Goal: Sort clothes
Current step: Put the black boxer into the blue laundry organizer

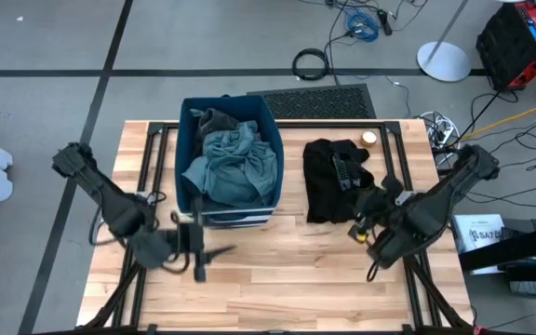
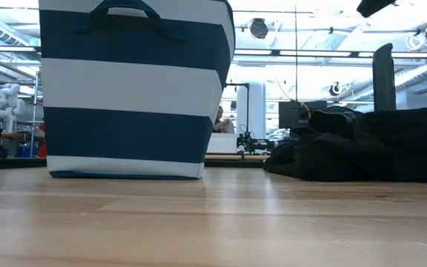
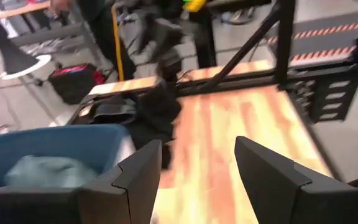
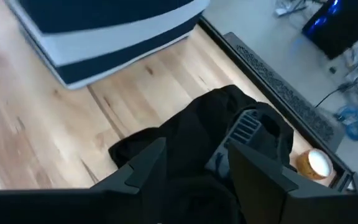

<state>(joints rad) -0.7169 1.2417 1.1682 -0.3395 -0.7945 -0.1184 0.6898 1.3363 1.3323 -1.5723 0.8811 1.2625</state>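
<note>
A navy-and-white striped bin (image 1: 229, 163) stands at the table's far middle, with grey-green clothes (image 1: 235, 163) heaped inside. To its right a black garment (image 1: 335, 179) lies flat on the wood; the low view shows it as a low heap (image 2: 362, 144). My left gripper (image 1: 203, 256) hovers open just near of the bin, nothing between its fingers (image 3: 197, 180). My right gripper (image 1: 366, 228) hangs above the black garment's near edge. Its fingers stand apart (image 4: 194, 180) over the cloth (image 4: 197, 124), and no part of the cloth is lifted.
A small round pale object (image 1: 368, 137) sits at the far edge beside the black garment. Bare wood (image 1: 277, 288) runs along the table's near side. Cables and red gear (image 1: 519, 37) lie on the floor beyond the table.
</note>
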